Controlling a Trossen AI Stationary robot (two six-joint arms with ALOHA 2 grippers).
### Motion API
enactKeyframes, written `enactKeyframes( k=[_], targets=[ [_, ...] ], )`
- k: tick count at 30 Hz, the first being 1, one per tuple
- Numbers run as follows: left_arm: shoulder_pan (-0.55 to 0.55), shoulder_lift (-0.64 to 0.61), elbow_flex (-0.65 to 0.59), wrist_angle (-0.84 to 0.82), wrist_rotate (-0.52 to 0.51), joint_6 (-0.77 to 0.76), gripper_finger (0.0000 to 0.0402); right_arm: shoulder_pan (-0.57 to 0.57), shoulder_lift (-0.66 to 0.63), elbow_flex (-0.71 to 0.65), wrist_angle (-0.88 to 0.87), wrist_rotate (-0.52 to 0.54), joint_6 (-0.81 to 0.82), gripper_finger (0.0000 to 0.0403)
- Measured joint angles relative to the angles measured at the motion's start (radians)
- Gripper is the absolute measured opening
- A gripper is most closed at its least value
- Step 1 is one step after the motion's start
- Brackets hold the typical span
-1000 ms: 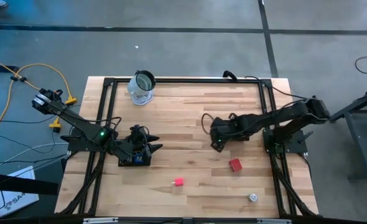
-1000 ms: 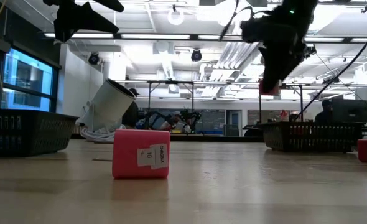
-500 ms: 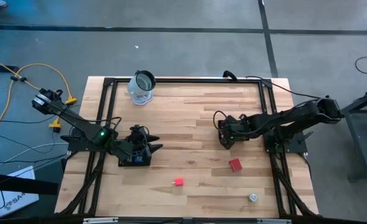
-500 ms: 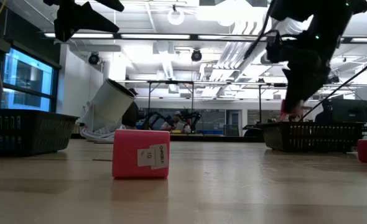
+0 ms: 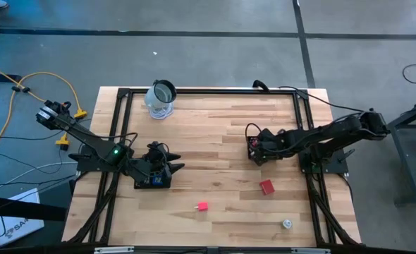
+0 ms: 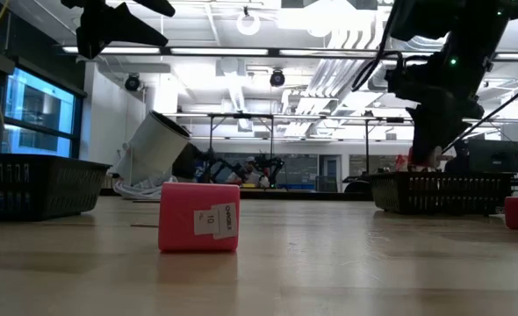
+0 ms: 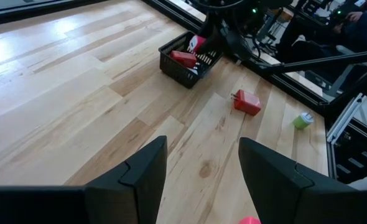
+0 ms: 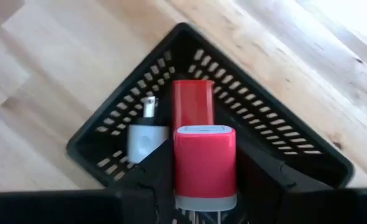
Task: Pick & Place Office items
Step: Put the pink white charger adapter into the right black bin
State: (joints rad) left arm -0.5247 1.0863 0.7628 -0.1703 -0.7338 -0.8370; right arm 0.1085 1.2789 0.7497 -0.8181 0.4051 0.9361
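at the bench's left, your left gripper [image 7: 199, 180] waits with fingers spread, holding nothing, high over bare wood near the left rail. ahead of it toward the front edge lie a small pink block [image 5: 202, 207], a red block [image 5: 266, 186] and a whitish round piece [image 5: 287, 224], all well apart. on the right, your right gripper [image 8: 205, 186] is clamped on a red item with a pale base [image 8: 204, 165], hanging directly over the small black mesh basket [image 8: 283, 140], which already holds another red piece [image 8: 192, 104] and a white plug-like piece [image 8: 145, 138]. to finish this step well, lower until the item sits inside the walls, centred over the open floor of the basket, then part the fingers. watch the basket's near rim and the pieces already inside. the glass jar [image 5: 161, 98] stands at the far edge, out of the way.
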Motion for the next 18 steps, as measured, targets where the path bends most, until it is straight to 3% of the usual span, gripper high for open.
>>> enactKeyframes(
  k=[12,18],
  targets=[
    [0.000,0.000,0.000,0.000,0.000,0.000,0.0194,-0.013,-0.009,-0.001,-0.112,0.042,0.165,0.0134],
    [0.000,0.000,0.000,0.000,0.000,0.000,0.0194,-0.013,-0.008,-0.075,-0.063,0.025,0.228,0.0134]
  ],
)
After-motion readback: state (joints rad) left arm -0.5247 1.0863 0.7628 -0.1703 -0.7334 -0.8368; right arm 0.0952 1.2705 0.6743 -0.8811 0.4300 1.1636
